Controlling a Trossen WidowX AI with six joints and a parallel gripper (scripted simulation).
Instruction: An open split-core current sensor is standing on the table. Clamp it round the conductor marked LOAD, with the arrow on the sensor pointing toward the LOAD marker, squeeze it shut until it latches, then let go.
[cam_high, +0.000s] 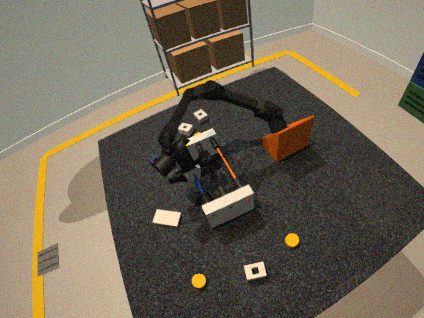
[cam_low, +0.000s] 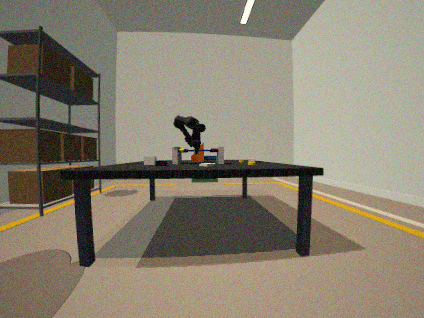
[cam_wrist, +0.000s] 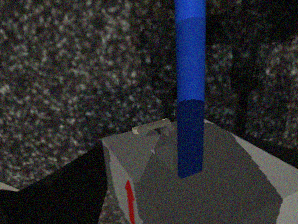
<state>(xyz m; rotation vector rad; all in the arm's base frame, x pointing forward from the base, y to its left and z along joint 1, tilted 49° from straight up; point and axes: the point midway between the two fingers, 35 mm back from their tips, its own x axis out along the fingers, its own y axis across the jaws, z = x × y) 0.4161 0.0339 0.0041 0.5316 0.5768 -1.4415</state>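
My gripper (cam_high: 186, 174) (cam_wrist: 173, 147) is at the blue conductor (cam_high: 199, 185) (cam_wrist: 191, 60), shut on the grey current sensor (cam_wrist: 225, 165), with a black finger on each side of it. In the wrist view the blue conductor runs down over the sensor and its lower end disappears at the grey body. A red arrow (cam_wrist: 130, 197) on the sensor's left face points up the view. A pale tab (cam_wrist: 150, 126) shows at its far edge. Whether the sensor is latched cannot be told. An orange conductor (cam_high: 226, 162) runs beside the blue one. The LOAD marking is not readable.
Pale end blocks (cam_high: 231, 207) (cam_high: 207, 135) hold the conductors. An orange panel (cam_high: 295, 141) stands by the arm's base. A white plate (cam_high: 166, 218), yellow discs (cam_high: 292, 240) (cam_high: 198, 280) and a holed white square (cam_high: 247, 272) lie around the fixture.
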